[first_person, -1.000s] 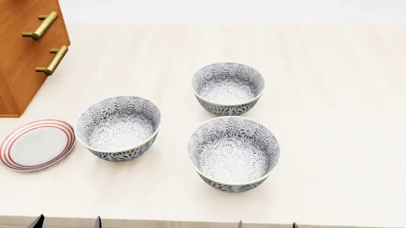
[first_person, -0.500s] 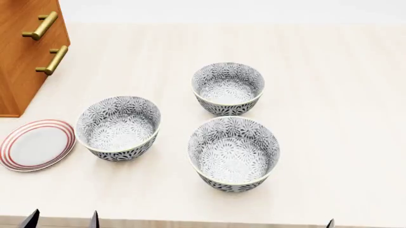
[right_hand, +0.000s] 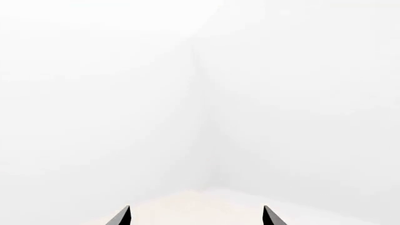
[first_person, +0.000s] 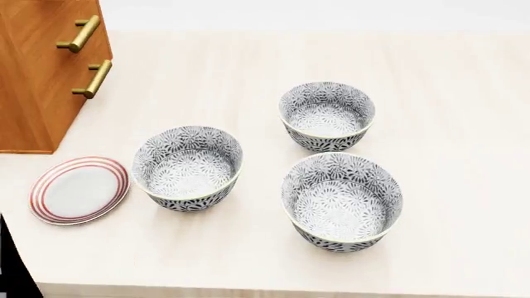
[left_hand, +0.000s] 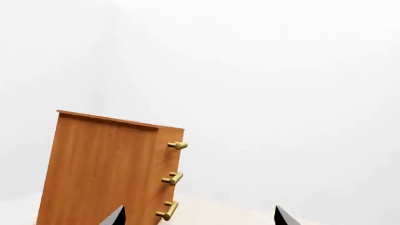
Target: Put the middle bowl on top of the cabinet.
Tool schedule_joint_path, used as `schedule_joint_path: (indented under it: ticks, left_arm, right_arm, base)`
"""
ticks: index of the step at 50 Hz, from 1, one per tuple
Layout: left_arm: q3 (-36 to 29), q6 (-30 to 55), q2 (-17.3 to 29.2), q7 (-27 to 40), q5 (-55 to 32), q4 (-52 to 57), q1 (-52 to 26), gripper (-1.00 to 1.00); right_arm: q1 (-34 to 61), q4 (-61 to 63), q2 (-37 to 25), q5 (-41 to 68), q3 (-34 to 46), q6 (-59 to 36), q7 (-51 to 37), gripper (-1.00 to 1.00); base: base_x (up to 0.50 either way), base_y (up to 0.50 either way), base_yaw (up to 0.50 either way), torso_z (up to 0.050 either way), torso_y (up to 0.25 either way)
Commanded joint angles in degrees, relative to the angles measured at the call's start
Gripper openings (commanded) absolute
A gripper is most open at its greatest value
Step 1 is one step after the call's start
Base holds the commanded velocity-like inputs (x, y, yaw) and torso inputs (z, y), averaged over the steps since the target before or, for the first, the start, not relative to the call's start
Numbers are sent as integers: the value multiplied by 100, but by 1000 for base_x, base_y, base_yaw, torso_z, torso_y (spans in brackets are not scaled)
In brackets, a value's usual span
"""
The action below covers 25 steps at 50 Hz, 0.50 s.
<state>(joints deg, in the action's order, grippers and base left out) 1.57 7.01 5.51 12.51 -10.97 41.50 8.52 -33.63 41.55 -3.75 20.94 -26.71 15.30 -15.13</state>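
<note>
Three alike grey-and-white floral bowls stand in a triangle on the pale table [first_person: 248, 68]: one at the left [first_person: 188, 169], one farther back [first_person: 326, 116], one nearest me [first_person: 341, 202]. I cannot tell which of them is the middle bowl. The orange-brown cabinet [first_person: 41, 74] stands at the far left, with brass handles; in the left wrist view the cabinet [left_hand: 106, 168] shows upright with its top edge. My left gripper [left_hand: 198, 218] is open and holds nothing. My right gripper [right_hand: 196, 218] is open too, facing bare white walls. Neither gripper's fingers show in the head view.
A flat white plate with red rings [first_person: 80, 190] lies left of the left bowl, in front of the cabinet. A dark part of the robot [first_person: 12, 267] shows at the lower left corner. The table's front edge runs along the bottom.
The head view has turned left, so bowls, plate and cabinet sit further right in it. The dark fingertips at the bottom edge have left the view.
</note>
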Motion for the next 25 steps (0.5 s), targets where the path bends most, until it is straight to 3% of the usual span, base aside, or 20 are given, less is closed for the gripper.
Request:
schedule_joint_path:
  ticks: [1, 18, 25]
  left_arm:
    - [406, 108, -10, 397, -481, 545, -20, 100]
    - [158, 65, 118, 508, -384, 397, -65, 100]
    - [106, 57, 147, 567, -417, 199, -171, 100]
  right_arm:
    - [-322, 281, 17, -149, -197, 99, -271, 100]
    - [-320, 250, -99, -123, -58, 254, -370, 100]
    - [-311, 184, -158, -19, -68, 221, -459, 100]
  base:
    - [0, 500, 0, 0, 0]
    - [0, 500, 0, 0, 0]
    - [0, 0, 0, 0, 0]
